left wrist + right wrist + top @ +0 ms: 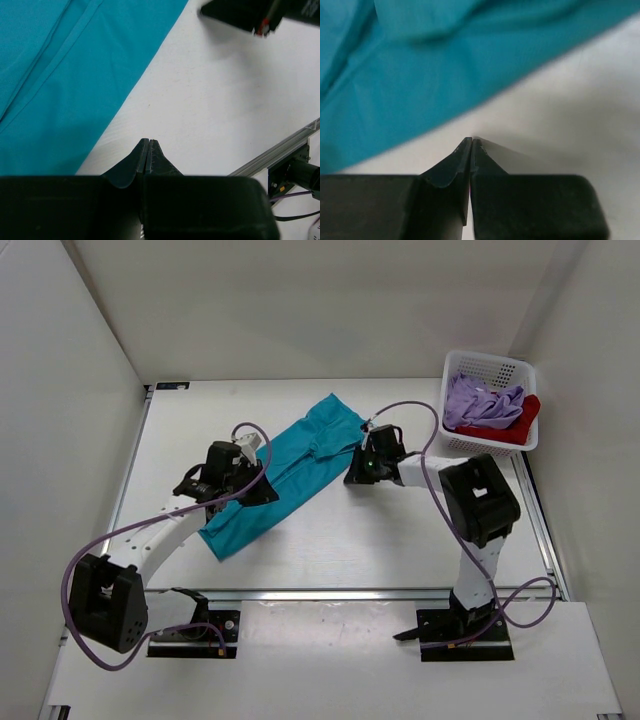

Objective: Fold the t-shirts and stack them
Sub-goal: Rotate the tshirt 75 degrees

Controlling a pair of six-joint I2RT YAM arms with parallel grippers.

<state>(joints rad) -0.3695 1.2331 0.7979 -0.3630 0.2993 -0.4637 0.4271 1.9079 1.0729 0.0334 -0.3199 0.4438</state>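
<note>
L claw closed beside teal tee.

White table, two items lying on it.
Teal shirt lies flat mid-table as a long band, running diagonally from near-left to far-centre, with some creases at its far end. White lattice basket stands at the far right corner, apart from the shirt. Metal rail lines the near edge.

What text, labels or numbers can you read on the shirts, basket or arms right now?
No readable text.
The teal cloth t-shirt shows no print.
The white plastic lattice basket shows no label.
A small dark tag at the far left corner of the white table is too small to read.
</note>
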